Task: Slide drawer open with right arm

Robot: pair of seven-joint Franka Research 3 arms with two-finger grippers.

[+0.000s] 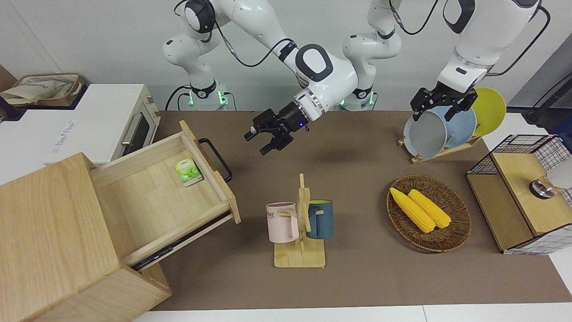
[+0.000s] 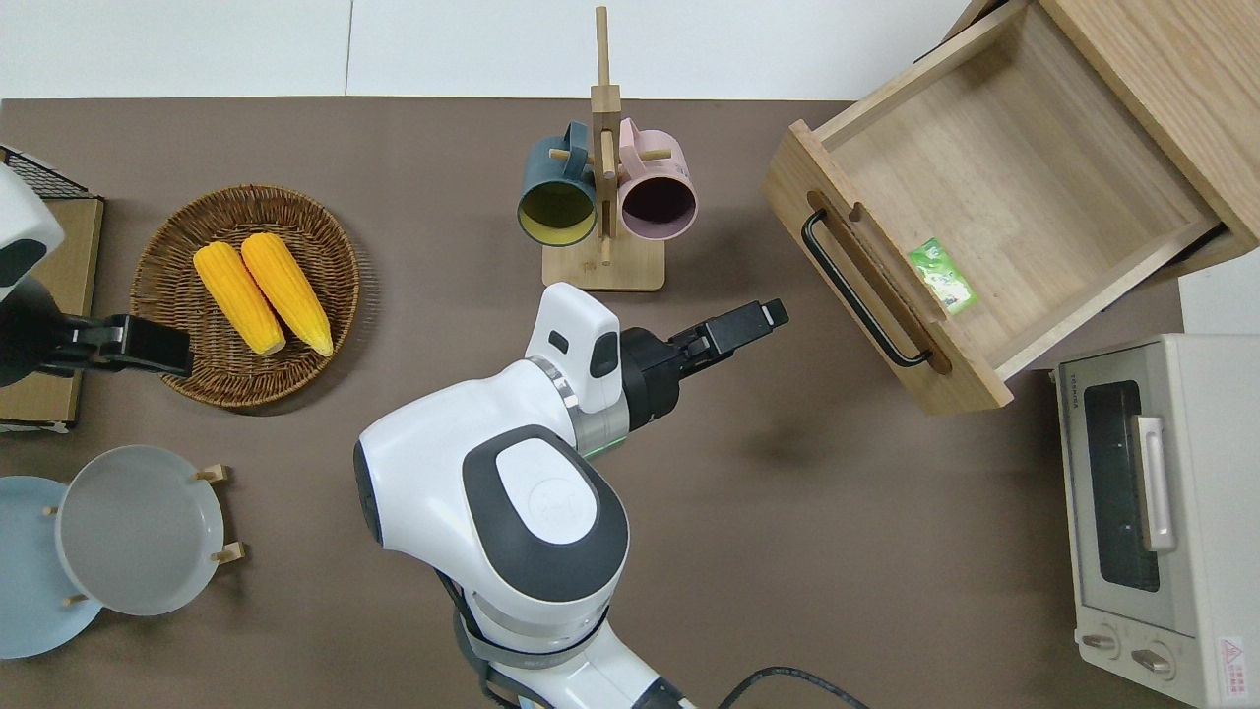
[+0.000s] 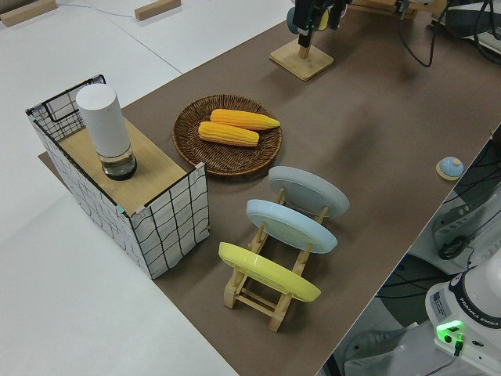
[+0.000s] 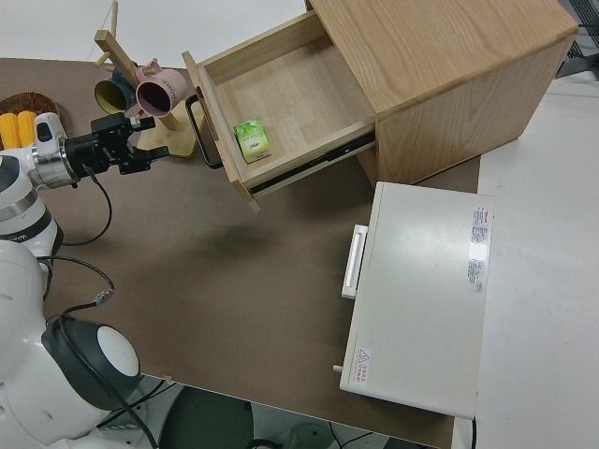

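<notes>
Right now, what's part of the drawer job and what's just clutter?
Job: drawer, pulled out; its black handle; right gripper, jaws open, clear of the handle.

Clutter: green packet in the drawer, toaster oven, mug rack, corn basket, plate rack, mesh cabinet.

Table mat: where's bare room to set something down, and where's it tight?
Free: the mat between the toaster oven and the plate rack; also the drawer floor apart from the green packet. Tight: between the mug tree and drawer handle, where the open right gripper hangs.
</notes>
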